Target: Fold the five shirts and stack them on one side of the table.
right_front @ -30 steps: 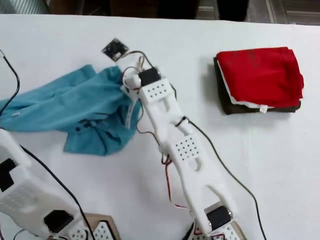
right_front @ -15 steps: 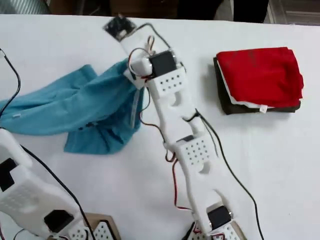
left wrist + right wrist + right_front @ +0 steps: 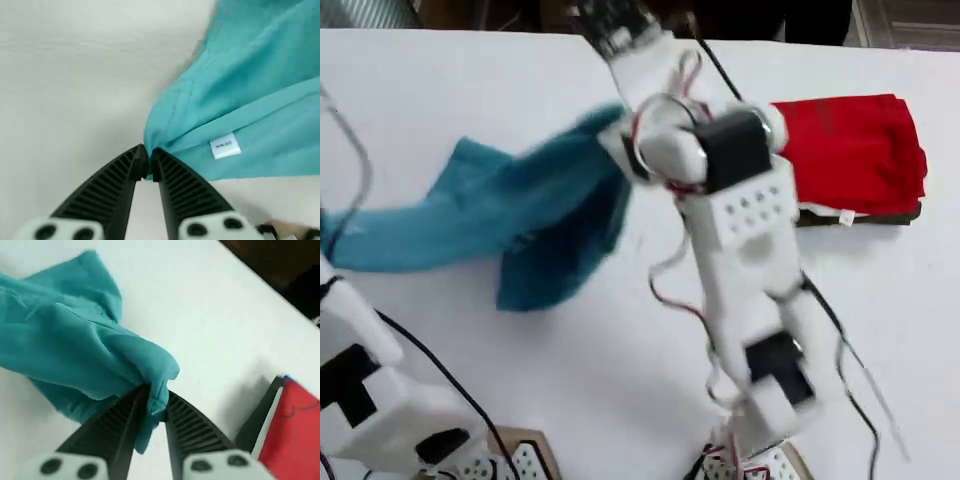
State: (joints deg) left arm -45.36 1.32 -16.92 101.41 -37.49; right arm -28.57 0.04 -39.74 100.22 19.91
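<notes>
The teal shirt (image 3: 520,215) is stretched out long and loose across the left half of the counter (image 3: 470,80), pinched at both ends. In the high view its long axis runs from the counter's left edge toward the middle, climbing toward the far side as it goes right. One end points at the left edge. The other points at the right arm (image 3: 740,210), which stands over the middle of the counter. A broad flap of cloth sags from the middle of the shirt toward the near side.

The left fingers (image 3: 134,162) are closed on a bunched corner of the teal shirt (image 3: 250,100), and the cloth fans away from the tips. A small white tag (image 3: 222,146) is sewn along a seam just beside the grip. The left arm (image 3: 370,410) sits at the near left corner.

The right fingers (image 3: 135,405) are closed on a gathered fold at the other end of the teal shirt (image 3: 65,355). The cloth hangs in soft folds above the counter, with its bulk trailing away from the tips.

On the right side of the counter, well apart from the teal shirt, a folded red shirt (image 3: 860,150) lies on top of a folded dark shirt (image 3: 860,217). A thin white edge shows between them. The right wrist view catches a corner of that stack, the red shirt (image 3: 295,430) over the dark shirt (image 3: 260,415).
</notes>
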